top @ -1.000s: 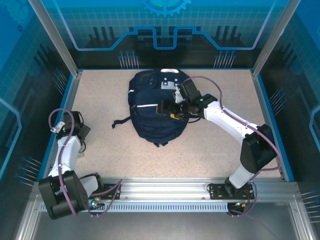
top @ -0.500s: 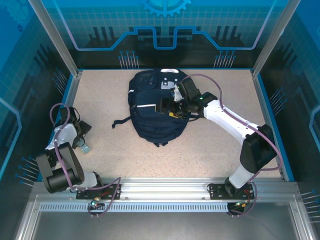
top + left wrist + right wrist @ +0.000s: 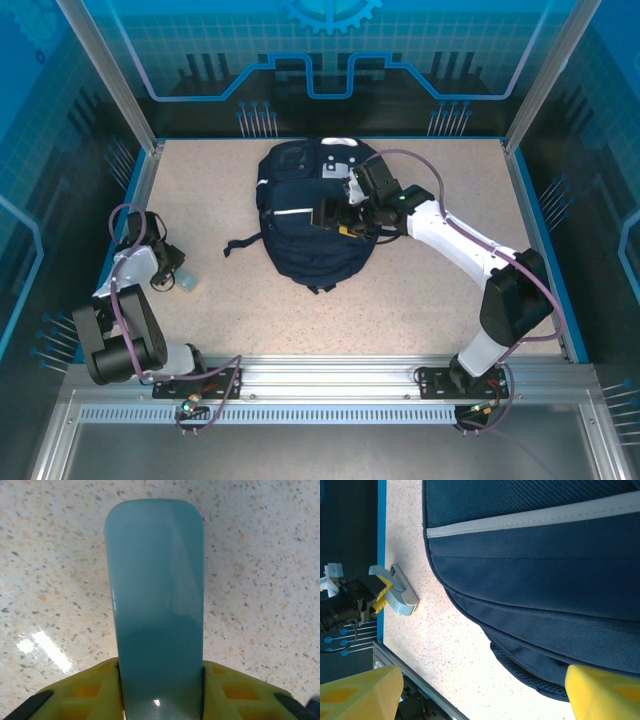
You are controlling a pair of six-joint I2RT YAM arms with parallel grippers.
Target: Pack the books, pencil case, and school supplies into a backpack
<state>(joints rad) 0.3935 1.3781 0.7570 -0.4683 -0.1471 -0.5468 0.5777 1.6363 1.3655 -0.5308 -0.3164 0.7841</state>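
Left end effector [image 3: 160, 685] clamps the pencil case [image 3: 155, 580] by its end, at frame bottom; lift it level, slowly; right end effector [image 3: 481, 692] hovers, fingers apart, at the backpack [image 3: 545, 580].

The tabletop [image 3: 400, 300] is overlooked from high at six o'clock. The pencil case [image 3: 155, 605] is seen closely from the left wrist, and distantly, toward eight o'clock, from the right wrist.

place: enclosed robot lab cell | signs: aluminium frame posts [image 3: 101, 72], blue printed panels [image 3: 330, 62], speckled table [image 3: 400, 300]
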